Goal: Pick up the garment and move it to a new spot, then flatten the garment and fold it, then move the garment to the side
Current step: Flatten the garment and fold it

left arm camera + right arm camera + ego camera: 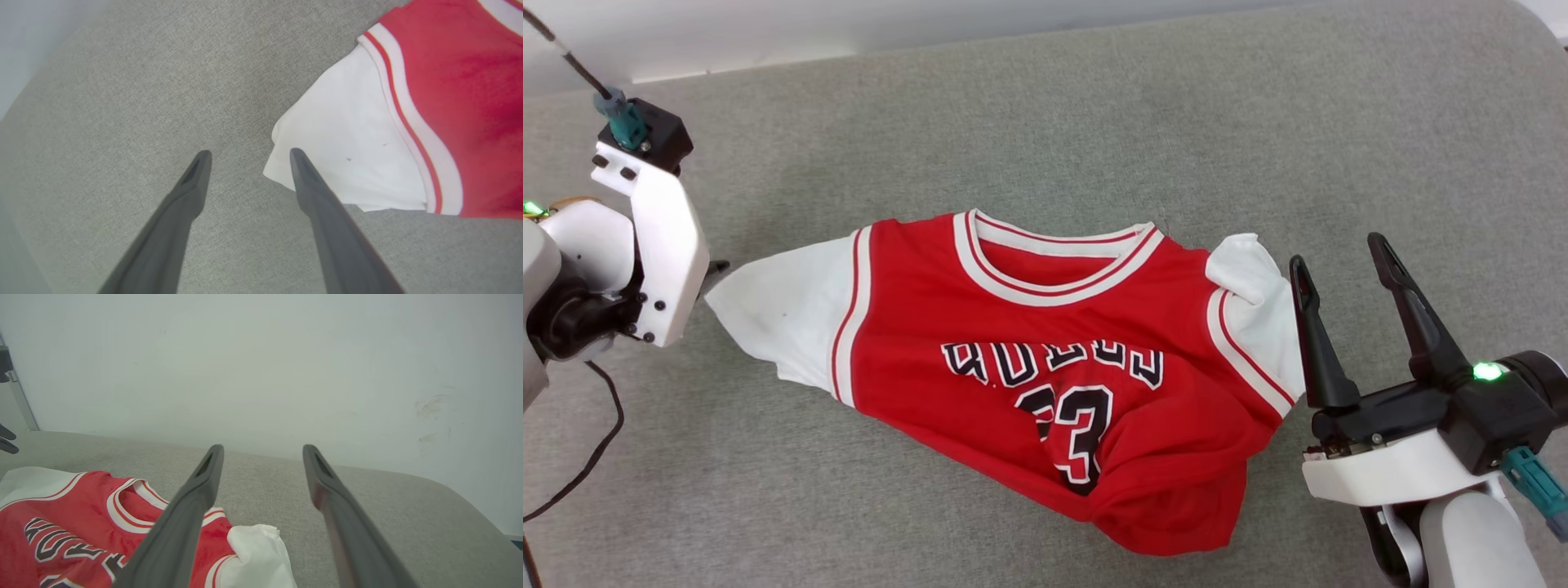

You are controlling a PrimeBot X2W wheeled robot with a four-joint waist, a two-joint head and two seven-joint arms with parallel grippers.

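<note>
Watching the garment [1045, 367] lie rumpled, front up, on the bench [1094, 122], we judge it light and limp, best pinched at its sleeves [776, 318], where left fingers [310, 192] and right fingers [1319, 351] hover spread, empty.

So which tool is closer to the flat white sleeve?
Left. The left tool hovers at the tip of the flat sleeve; the right tool sits across the garment, beside the bunched sleeve.
</note>
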